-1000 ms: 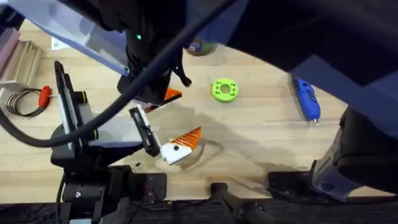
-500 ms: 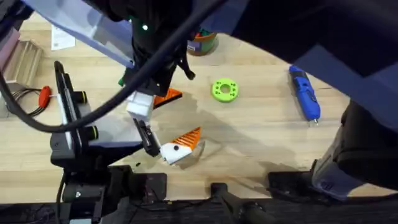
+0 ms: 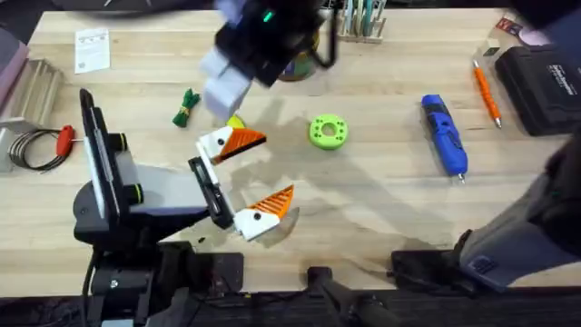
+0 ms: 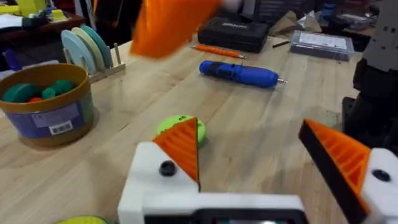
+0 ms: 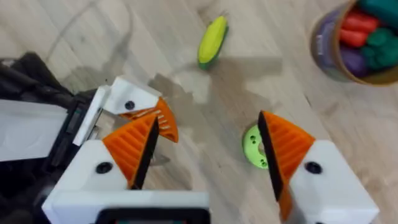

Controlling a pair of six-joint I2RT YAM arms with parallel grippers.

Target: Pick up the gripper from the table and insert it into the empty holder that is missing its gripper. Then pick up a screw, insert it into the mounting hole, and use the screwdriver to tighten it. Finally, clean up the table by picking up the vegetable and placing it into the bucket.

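My left hand (image 3: 245, 179) lies low over the tabletop (image 3: 381, 209) with its jaws spread wide and nothing between them. Its far mount (image 3: 216, 143) and near mount (image 3: 250, 222) are both white blocks, and each carries an orange finger, the far finger (image 3: 247, 140) and the near finger (image 3: 278, 202). From the left wrist, each mount shows a dark spot on its face, but I cannot tell whether it is a screw or a bare hole.

My right hand (image 3: 222, 82) hangs above the far side of the tabletop, over my left hand. In the right wrist view its own two orange fingers (image 5: 134, 146) stand well apart, and this hand (image 5: 207, 118) holds nothing.

The yellow vegetable (image 3: 236, 121) lies on the wood just beyond my left hand's far mount. A small tied green bundle (image 3: 186, 107) lies a little farther to the left. The bucket (image 4: 46, 112) stands near the far edge, partly under my right hand as seen from overhead, with colourful toy pieces already inside. The green disc (image 3: 328, 131) lies flat to the right of my left hand. The screwdriver (image 3: 445, 136) lies on its side well to the right of the disc, untouched, its bit toward the near edge. A slim orange-handled tool (image 3: 486, 91) lies beyond it, beside a black case (image 3: 545, 77).
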